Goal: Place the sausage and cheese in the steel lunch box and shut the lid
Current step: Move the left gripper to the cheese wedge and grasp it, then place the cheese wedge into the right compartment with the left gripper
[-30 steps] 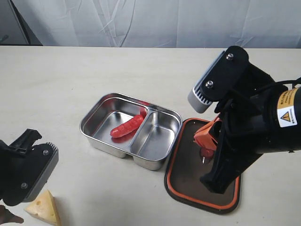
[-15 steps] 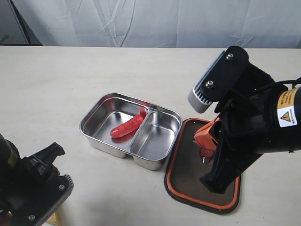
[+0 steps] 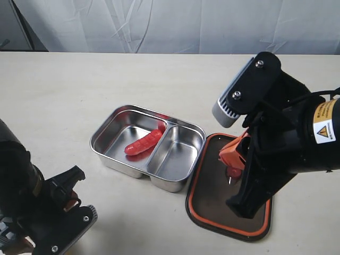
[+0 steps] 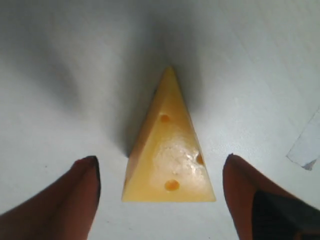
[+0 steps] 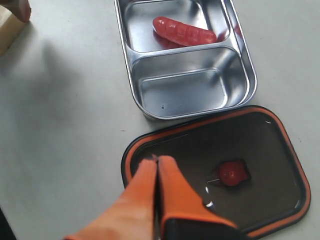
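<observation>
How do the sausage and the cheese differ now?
The sausage is red and long with rounded ends; the cheese is a pale yellow wedge with holes. The sausage lies in one compartment of the lunch box; the cheese lies on the table, between the open jaws of the left gripper. Neither is gripped.

The pale table (image 3: 64,95) carries the steel lunch box (image 3: 123,162), the lid (image 3: 212,207) and the cheese (image 4: 170,160).

We find the small red ridged toy sausage (image 3: 143,142) in the left compartment of the shiny rectangular steel lunch box (image 3: 170,186); the dark translucent rectangular lid (image 3: 212,212) lies on the pale flat table (image 3: 64,95) just right of it; the pale-yellow toy cheese wedge (image 4: 170,160) rests on the table between the left gripper (image 4: 161,162) fingers (front-left, hidden under the arm from outside).
</observation>
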Available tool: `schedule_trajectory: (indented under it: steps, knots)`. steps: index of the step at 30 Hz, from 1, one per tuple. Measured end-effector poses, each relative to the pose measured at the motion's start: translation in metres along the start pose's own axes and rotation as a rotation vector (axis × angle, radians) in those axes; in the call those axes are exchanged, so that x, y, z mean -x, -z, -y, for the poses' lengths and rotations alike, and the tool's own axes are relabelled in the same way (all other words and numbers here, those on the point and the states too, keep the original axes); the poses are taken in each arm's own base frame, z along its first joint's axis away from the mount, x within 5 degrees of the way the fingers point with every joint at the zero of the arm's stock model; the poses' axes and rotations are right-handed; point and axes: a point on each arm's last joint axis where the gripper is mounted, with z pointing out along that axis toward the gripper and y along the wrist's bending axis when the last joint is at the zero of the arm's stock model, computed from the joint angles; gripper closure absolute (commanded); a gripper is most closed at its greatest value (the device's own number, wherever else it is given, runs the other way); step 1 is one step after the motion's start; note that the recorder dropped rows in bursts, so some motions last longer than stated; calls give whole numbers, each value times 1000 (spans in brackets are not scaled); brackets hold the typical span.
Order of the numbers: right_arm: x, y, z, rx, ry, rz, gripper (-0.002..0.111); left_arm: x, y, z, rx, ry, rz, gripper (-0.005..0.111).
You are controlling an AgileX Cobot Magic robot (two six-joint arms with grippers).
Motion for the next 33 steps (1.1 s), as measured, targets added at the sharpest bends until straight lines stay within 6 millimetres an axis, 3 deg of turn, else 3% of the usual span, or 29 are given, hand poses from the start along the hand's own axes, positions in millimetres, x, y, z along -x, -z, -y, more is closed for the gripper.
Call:
schedule_trajectory:
  steps: [28,31,33]
  knots:
    - [0,0,0,0,0,0,108,4,-29,3,1,68,30,42]
    - [0,0,0,0,0,0,108,5,-30,3,0,76,36,52]
    - [0,0,0,0,0,0,108,5,-30,3,0,78,38,78]
